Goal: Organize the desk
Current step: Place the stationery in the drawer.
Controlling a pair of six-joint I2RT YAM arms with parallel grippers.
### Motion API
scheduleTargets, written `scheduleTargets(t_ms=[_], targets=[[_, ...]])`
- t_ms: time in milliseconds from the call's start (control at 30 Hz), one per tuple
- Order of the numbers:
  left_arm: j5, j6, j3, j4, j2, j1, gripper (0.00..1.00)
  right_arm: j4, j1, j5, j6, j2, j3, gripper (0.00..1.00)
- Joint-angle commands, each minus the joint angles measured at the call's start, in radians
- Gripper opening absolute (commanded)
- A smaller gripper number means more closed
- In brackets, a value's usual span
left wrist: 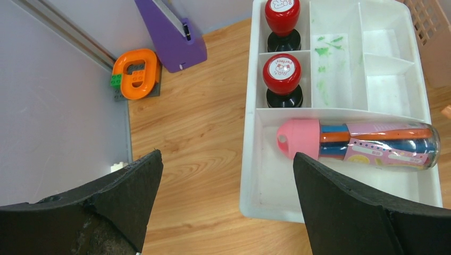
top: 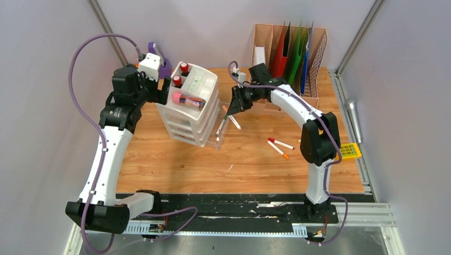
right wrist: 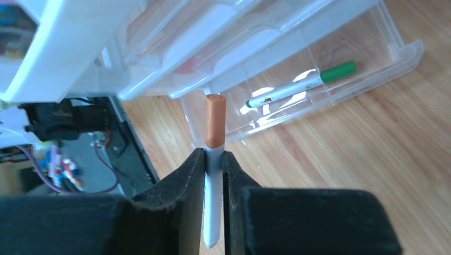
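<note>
Left arm: my left fingers (left wrist: 127, 186) stand fully apart and hold nothing, with bare bench (left wrist: 202, 138) showing between them. They hang above the bench at the left edge of the white drawer unit (top: 194, 106). Its top tray holds two red stamps (left wrist: 282, 74) and a pink-capped tube (left wrist: 361, 143).

Centre: the unit's lowest clear drawer (right wrist: 391, 50) stands open, a green-capped marker (right wrist: 298, 87) lying inside.

Right arm: my right fingers (right wrist: 191, 175) are closed on an orange-capped marker (right wrist: 215, 119), above the bench just beside that drawer's rim.

Farther right, two loose markers (top: 281, 144) lie on the bench, well apart from either arm.
</note>
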Motion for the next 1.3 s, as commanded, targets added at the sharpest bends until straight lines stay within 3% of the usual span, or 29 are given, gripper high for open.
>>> scheduleTargets(t_ms=[0,333,1000,1267], targets=[[0.009,-0.026,-0.001,0.016,-0.026,0.005,1.00,0.076,-0.008,-0.092,0.236,0.085,0.051,0.01],[0.001,-0.034,0.003,0.012,-0.013,0.004,1.00,0.225,-0.005,-0.149,0.461,0.185,0.069,0.08],[0.004,-0.027,0.002,0.011,-0.019,0.005,1.00,0.269,-0.009,0.003,0.610,0.249,0.111,0.19],[0.002,-0.023,0.005,0.006,-0.024,0.005,1.00,0.283,-0.006,0.011,0.632,0.241,0.085,0.45]])
